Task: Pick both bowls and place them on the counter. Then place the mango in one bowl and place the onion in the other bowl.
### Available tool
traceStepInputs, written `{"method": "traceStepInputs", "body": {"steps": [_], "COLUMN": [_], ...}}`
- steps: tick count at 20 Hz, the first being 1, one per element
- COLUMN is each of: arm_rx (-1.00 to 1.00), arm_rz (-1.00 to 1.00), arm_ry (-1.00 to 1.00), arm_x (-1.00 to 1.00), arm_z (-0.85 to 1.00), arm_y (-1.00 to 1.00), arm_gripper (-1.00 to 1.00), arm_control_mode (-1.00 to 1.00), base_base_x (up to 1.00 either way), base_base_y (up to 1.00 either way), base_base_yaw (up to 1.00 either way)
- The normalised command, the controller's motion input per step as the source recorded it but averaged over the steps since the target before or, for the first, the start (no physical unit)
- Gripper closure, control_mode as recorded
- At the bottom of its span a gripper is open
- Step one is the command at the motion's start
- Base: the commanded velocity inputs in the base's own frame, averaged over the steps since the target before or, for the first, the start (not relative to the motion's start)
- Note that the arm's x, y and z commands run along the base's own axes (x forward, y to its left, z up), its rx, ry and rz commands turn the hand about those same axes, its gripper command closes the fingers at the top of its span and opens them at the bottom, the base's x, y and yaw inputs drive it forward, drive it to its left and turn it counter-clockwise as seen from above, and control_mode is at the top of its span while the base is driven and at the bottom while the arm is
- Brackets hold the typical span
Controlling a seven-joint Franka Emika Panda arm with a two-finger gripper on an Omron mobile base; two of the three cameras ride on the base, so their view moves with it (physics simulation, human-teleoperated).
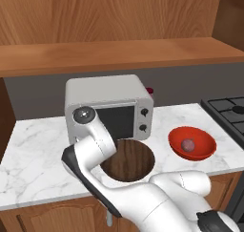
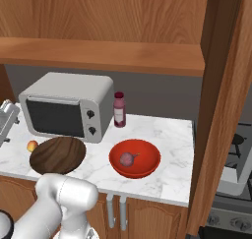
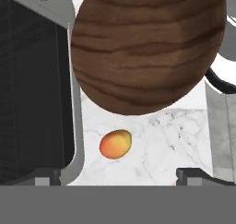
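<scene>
Base views flank counter (image 2: pixel 162 134); hand view looks down.

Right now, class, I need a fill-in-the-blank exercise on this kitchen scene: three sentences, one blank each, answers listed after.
1. The onion lies inside the ____ bowl.
2. The mango lies on the ____, beside the wooden bowl.
3. The dark red bottle stands right of the ____.

Answers: red; counter; microwave

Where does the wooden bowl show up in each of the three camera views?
Left base view: wooden bowl at lower centre, partly behind the arm, in front of the microwave.
Right base view: wooden bowl at lower left, below the microwave.
Hand view: wooden bowl across the top, above the mango.
Shared landmark: the microwave.
</scene>
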Motion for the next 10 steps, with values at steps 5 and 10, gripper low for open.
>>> {"method": "traceStepInputs", "body": {"steps": [5,10], "arm_rx": [0.18,0.2], "arm_rz": [-0.29,-0.27], "arm_ry": [0.0,0.0], "arm_x": [0.0,0.01], "arm_z": [-0.33,-0.31], "arm_y": [0.11,0.22], "arm_gripper": [-1.0,-1.0], "arm_control_mode": [-1.0,-1.0], "base_base_x": [0.0,0.0], "base_base_y": [0.0,0.0], "base_base_yaw": [0.0,0.0]}}
